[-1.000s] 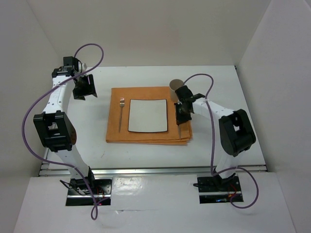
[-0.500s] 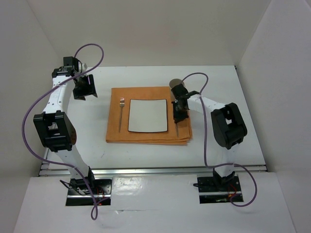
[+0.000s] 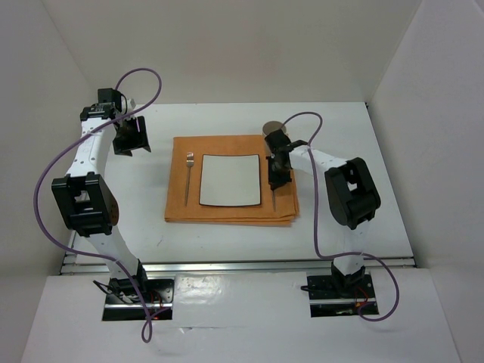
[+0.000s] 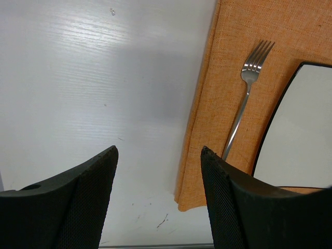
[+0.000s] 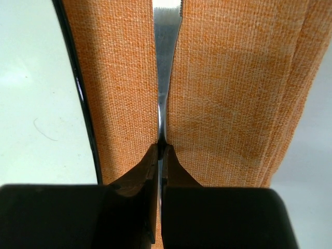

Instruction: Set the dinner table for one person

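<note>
Although the counter [image 3: 355, 144] is the thing being laid, it is nothing to take hold of. In the top view it looks like a stiff, smooth, fixed white slab on which bare cutlery would probably skate. The orange cloth [image 3: 178, 204] spread across its middle should give the pieces some grip. On that cloth sits a square plate [image 3: 230, 180] with nothing on it, and a fork [image 3: 187, 178] lies just beside it on the counter's left side. A round cup [image 3: 268, 128] stands at the cloth's corner nearest the counter's far right corner; whether it holds anything cannot be told. The left tool [image 3: 130, 140] hangs toward the far left corner, and the right tool [image 3: 276, 181] is just right of the plate.

From the left wrist, the left tool [image 4: 158, 155] stands well open and holds nothing, with bare counter beneath it.

From the right wrist, the right tool [image 5: 161, 148] is pinched fully together on a knife [image 5: 165, 62]. The knife is a thin, stiff, slick metal strip, seen flat side up over the cloth beside the plate's dark rim. So narrow a pinch could let it twist.
</note>
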`<state>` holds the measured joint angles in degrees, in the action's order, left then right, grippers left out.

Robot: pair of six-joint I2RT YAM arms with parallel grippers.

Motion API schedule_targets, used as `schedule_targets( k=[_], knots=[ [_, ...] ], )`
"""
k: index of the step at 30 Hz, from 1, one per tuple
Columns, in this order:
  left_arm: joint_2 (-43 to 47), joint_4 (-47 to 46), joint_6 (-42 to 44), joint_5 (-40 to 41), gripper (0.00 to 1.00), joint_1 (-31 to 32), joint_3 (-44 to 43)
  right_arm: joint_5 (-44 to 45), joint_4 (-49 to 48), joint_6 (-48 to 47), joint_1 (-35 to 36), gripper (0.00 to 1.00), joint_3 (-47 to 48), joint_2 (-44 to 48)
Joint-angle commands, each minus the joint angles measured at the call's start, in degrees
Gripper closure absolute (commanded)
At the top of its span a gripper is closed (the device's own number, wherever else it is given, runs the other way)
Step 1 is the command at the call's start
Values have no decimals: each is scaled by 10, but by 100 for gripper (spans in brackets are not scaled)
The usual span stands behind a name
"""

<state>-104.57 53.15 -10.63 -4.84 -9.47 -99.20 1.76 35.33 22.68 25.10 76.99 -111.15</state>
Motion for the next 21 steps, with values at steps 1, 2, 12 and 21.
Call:
schedule_targets(
  k=[1,2,12,21],
  knots=[
    [23,-1,7,-10,28,-4,3,6,-8,17,-3,100,-27,21],
    [23,-1,7,-10,28,-4,3,6,-15,17,-3,100,-36,33],
    [23,4,7,-15,28,-4,3,25,-32,34,-3,100,-40,44],
    [28,4,7,-15,28,-4,8,35,-32,50,-3,100,-21,21]
  ],
)
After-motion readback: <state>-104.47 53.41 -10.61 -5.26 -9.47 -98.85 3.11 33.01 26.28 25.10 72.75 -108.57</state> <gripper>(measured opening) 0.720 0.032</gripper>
